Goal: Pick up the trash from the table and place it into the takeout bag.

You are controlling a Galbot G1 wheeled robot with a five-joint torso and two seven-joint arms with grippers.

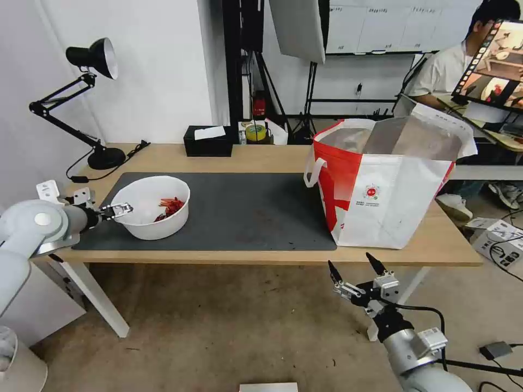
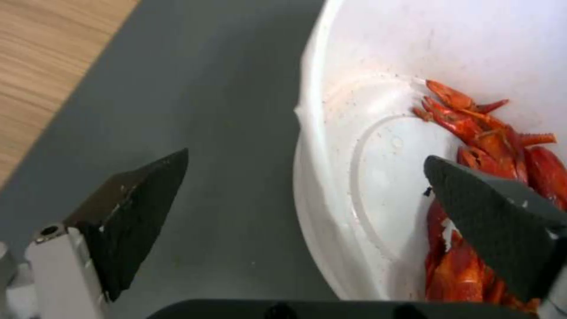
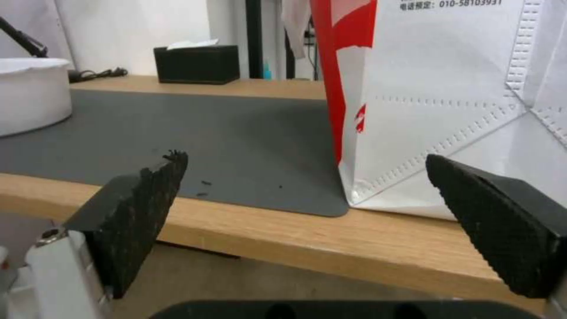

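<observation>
Here, the white round plastic bowl (image 1: 151,208) sits on the left part of the dark grey mat (image 1: 245,212), on the light-wood table (image 1: 261,155). Red crayfish shells (image 1: 170,207) lie heaped against the bowl's right inner side; the rest of its floor is bare white.

Left gripper (image 1: 121,209) at the bowl's left rim. In the left wrist view its fingers stand wide apart and straddle the wall: one finger (image 2: 136,212) outside over the mat, the other (image 2: 502,221) inside, above the shells (image 2: 490,141). No contact with the rim can be made out. The bowl rests on the mat.

Takeout bag (image 1: 392,185) upright on the right part of the table, its near-left corner just beside the mat's right edge, mouth open, silver lining showing, a white loop handle (image 1: 313,171) hanging on its left side.

Right gripper (image 1: 357,272) below and in front of the table's near edge, under the bag, fingers spread wide, holding nothing.

Black tissue box (image 1: 207,140) at the far edge, behind the mat. Black desk lamp (image 1: 90,98) at the far left corner.
</observation>
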